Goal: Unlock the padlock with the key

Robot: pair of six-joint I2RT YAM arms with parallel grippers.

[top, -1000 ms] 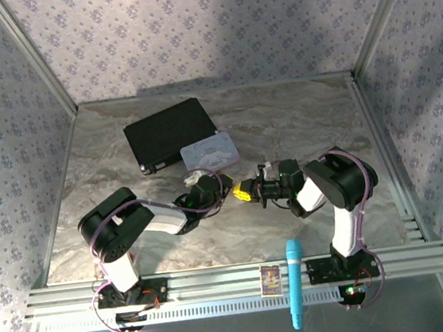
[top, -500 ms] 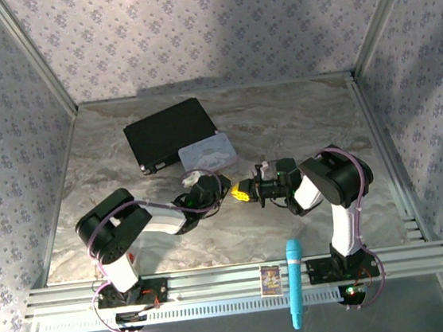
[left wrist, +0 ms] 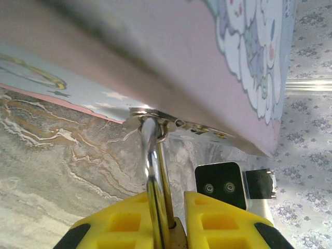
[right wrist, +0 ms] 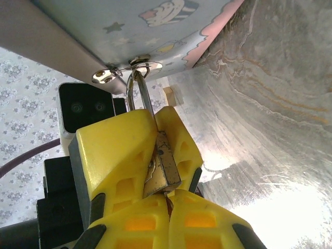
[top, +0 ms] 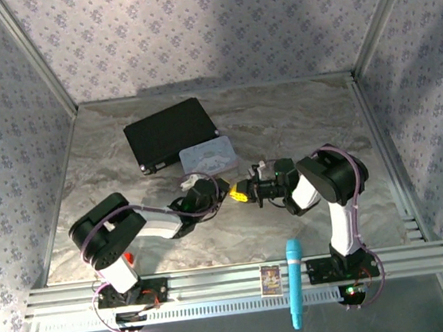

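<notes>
Padlock (right wrist: pixel 165 166) is the thing to look for: its small gold body sits over the middle of the table (top: pixel 296 117), just on the near side of the pastel tin (top: pixel 208 156). Its thin silver shackle (left wrist: pixel 153 155) goes up through a little metal ring (right wrist: pixel 139 63) on the edge of the tin, so the lock hangs on the tin.

Your left gripper (left wrist: pixel 168 206) holds the padlock. Its yellow fingers (right wrist: pixel 116 150) press on both sides of the gold body, with only a narrow gap between them. The shackle sticks out past the tips.

Your right gripper (right wrist: pixel 167 201) points at the left one, tip to tip. Its two yellow fingers are pressed tight together, right at the bottom of the padlock. You cannot tell if the key is pinched between them, because it is too small to make out.

The small pale piece near the tin is part of your left gripper's wrist. A black box (top: pixel 169 130) lies on the far side of the tin, right beside it. A blue tube (top: pixel 295 282) rests on the rail at the near edge, next to the right arm's base.
</notes>
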